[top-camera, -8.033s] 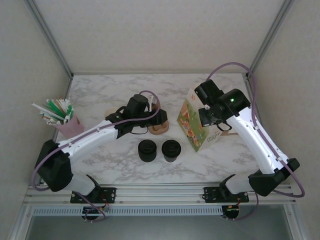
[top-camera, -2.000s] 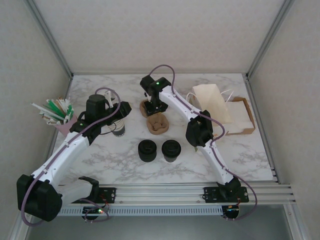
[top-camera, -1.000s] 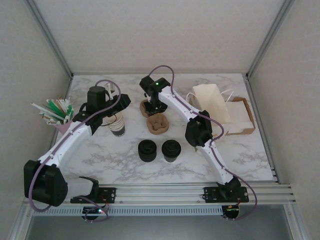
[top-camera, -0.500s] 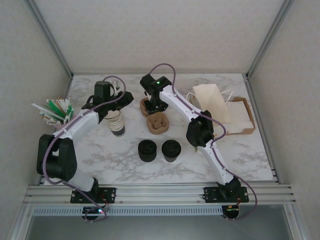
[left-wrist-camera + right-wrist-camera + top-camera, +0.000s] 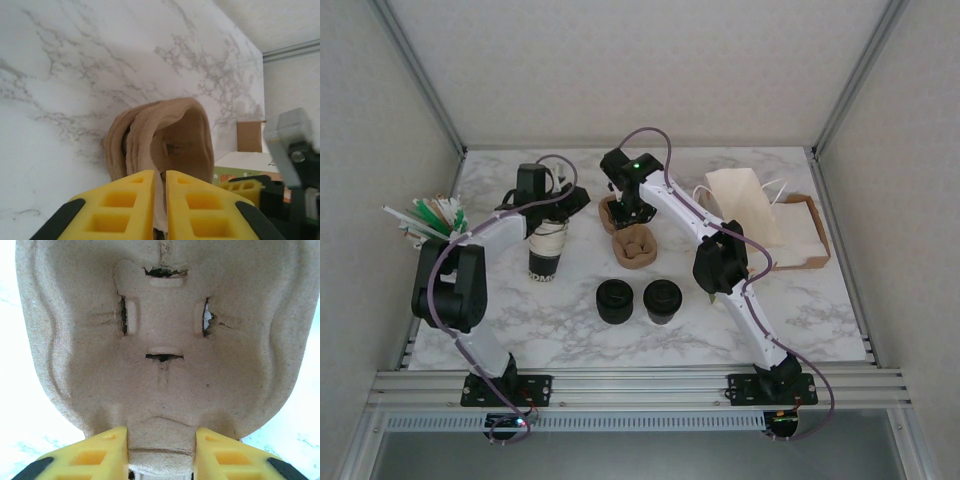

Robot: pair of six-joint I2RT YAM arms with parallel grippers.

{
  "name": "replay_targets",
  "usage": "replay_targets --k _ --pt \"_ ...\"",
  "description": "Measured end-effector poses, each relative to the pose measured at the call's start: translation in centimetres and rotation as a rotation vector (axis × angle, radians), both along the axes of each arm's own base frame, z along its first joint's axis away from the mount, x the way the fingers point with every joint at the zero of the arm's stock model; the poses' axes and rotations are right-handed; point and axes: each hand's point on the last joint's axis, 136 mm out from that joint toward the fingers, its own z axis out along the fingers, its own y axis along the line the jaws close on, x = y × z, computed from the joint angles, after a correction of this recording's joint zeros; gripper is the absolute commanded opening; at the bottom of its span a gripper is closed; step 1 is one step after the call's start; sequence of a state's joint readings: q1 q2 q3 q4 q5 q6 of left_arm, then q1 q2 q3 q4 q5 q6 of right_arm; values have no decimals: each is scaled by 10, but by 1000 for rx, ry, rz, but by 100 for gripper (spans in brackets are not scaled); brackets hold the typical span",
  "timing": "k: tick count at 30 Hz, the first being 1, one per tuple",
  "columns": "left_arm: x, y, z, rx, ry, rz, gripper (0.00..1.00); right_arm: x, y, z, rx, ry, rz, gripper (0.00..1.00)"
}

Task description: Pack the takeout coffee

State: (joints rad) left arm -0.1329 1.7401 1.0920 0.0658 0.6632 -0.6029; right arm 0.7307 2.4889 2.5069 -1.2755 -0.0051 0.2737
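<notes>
White arms (image 5: 677, 212), black joints (image 5: 720, 264), purple cables (image 5: 642, 131), yellow gripper fingers (image 5: 200, 210)

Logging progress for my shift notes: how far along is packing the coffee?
Done: the paper bag lies out at right. In hand: right gripper, jaws clamping a pulp carrier; left gripper, jaws pinching the cup stack rim. Left: lidded coffee stands on the table, not in carrier or bag.

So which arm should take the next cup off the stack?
Left. The left tool sits at the top of the cup stack, its fingers pinched on a thin pale edge. The right tool is clamped on the pulp carrier, so it's busy.
</notes>
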Motion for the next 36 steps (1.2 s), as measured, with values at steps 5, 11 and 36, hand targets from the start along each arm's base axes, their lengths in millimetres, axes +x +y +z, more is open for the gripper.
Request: replay_targets --k 5,11,36 --pt "-10 2 5 -1 -2 3 16 -1 -1 -3 -6 7 -1 33" --pt "-29 20 15 23 -18 52 23 -2 -1 -5 -8 10 -2 33" --pt "-134 94 2 448 116 302 100 -5 0 14 35 -1 4 72"
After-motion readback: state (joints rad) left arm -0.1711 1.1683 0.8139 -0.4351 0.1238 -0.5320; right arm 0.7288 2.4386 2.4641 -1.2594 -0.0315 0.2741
